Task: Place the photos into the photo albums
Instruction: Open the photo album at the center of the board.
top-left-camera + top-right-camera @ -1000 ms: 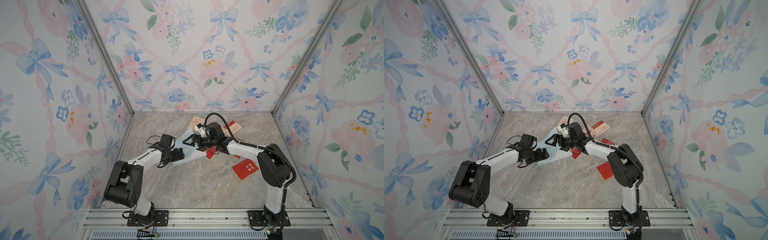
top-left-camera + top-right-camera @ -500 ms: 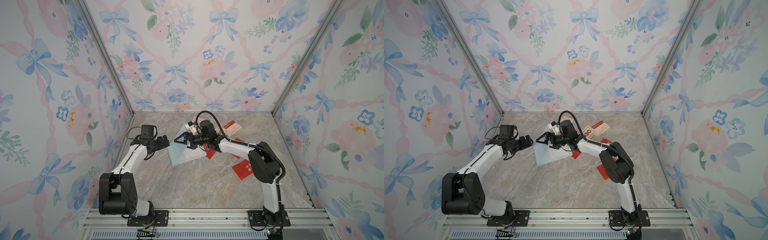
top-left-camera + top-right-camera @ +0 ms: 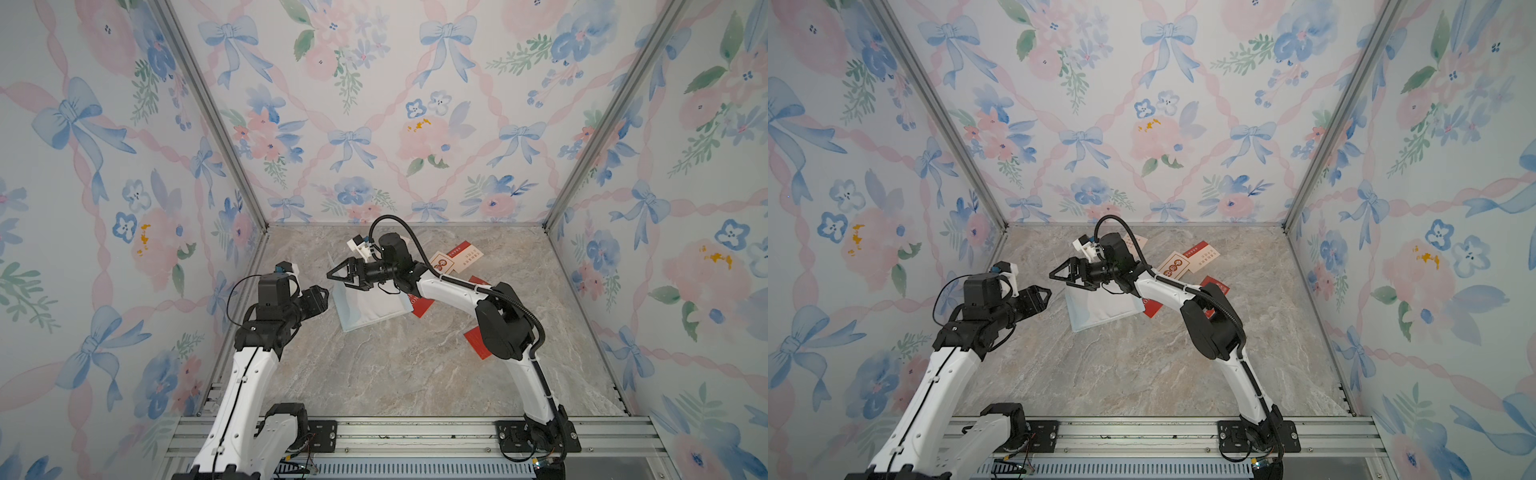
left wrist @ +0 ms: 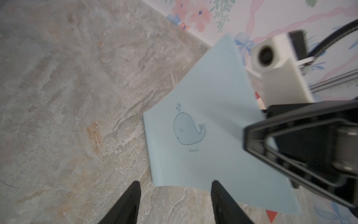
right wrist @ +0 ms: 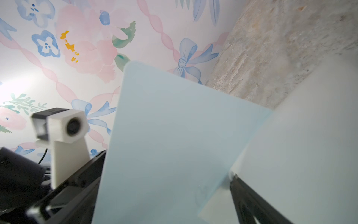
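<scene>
Closest to me, a red photo (image 3: pixel 473 344) lies on the table (image 3: pixel 374 374), half hidden by the right arm. Further in, the left gripper (image 4: pixel 175 183) hangs high with its fingers apart and nothing between them, just short of the album (image 3: pixel 374 311), which lies near the middle of the table, well apart from the walls. Its cover (image 4: pixel 203 116) stands half open, hinged on the album's left side. The whale (image 4: pixel 187 129) therefore faces my left wrist camera, and a white page (image 3: pixel 384 307) shows in both top views. I judge the step in hand to be opening the album. To do it well I would bring the left fingers around the cover's free edge near its middle and close gently. Then I would swing the cover over about the hinge rather than pull, so the album does not slide. As I read it, the long axis runs left to right, with the right end turned a little away from me, and the cover opens toward the left. Just beyond, the right gripper (image 3: pixel 334 275) hovers over the album's far left corner, jaws spread wide with the cover between them. The cover hides one finger in its wrist view, so I cannot tell whether they touch. That gripper could pin the page. Past it, more photos (image 3: pixel 442 264) lie loose, red ones beside the album's right end and cream ones farther back.
</scene>
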You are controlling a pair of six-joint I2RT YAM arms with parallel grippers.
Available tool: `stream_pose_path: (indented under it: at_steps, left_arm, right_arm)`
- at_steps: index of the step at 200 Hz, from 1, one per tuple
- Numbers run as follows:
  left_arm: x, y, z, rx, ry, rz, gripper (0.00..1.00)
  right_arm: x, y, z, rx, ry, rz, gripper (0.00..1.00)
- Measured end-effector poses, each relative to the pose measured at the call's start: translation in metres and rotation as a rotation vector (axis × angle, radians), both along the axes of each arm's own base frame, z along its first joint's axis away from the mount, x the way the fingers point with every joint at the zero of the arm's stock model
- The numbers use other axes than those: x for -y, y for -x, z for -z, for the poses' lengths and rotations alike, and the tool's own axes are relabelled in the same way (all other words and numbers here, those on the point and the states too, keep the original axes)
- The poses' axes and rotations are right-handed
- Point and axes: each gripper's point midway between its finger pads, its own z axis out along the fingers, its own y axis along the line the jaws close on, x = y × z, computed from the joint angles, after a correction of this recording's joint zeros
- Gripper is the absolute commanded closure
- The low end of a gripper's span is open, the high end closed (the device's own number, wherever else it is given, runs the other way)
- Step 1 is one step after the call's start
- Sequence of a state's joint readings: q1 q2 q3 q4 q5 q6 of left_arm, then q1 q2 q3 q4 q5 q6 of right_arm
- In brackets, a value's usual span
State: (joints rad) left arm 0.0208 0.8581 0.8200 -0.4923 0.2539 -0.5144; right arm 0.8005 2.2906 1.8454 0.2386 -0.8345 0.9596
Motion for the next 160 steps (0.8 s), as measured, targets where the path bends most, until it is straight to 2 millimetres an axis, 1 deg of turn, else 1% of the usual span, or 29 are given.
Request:
stream_pose_path:
  at_steps: [13,20,48,60,81,95,105,125,139,156,160]
  left_arm:
    - [-0.003,-0.001,-0.019,0.041,0.016,-0.017,0.40]
    - [-0.003,-0.004,-0.024,0.046,0.026,-0.021,0.41]
    - [-0.004,-0.018,-0.033,0.030,0.056,-0.042,0.43]
    - [-0.012,-0.022,-0.039,0.038,0.055,-0.077,0.43]
    - [-0.035,-0.028,-0.060,0.075,0.070,-0.154,0.42]
    - [-0.046,-0.037,-0.064,0.074,0.088,-0.173,0.41]
    - [-0.048,-0.045,-0.058,0.053,0.100,-0.167,0.40]
    - [-0.044,-0.056,-0.031,-0.032,0.128,-0.141,0.38]
    - [-0.043,-0.057,-0.017,-0.071,0.139,-0.134,0.37]
    - [-0.040,-0.054,-0.009,-0.093,0.144,-0.124,0.39]
    - [-0.040,-0.054,-0.008,-0.095,0.145,-0.120,0.41]
  right_arm:
    - [-0.007,0.005,-0.003,-0.006,-0.013,-0.015,0.01]
    - [-0.011,0.008,-0.006,-0.006,-0.021,-0.022,0.01]
    - [-0.024,0.023,-0.004,-0.025,-0.023,-0.049,0.01]
    - [-0.029,0.029,-0.004,-0.028,-0.023,-0.062,0.01]
    - [-0.039,0.039,-0.005,-0.024,-0.025,-0.083,0.00]
    - [-0.044,0.045,-0.006,-0.020,-0.024,-0.097,0.01]
    - [-0.047,0.049,-0.005,-0.017,-0.017,-0.104,0.00]
    - [-0.048,0.053,-0.003,-0.008,-0.002,-0.112,0.00]
    - [-0.049,0.055,-0.002,0.002,0.008,-0.115,0.01]
    - [-0.049,0.054,-0.002,0.017,0.020,-0.114,0.00]
    - [-0.049,0.054,-0.001,0.020,0.023,-0.114,0.01]
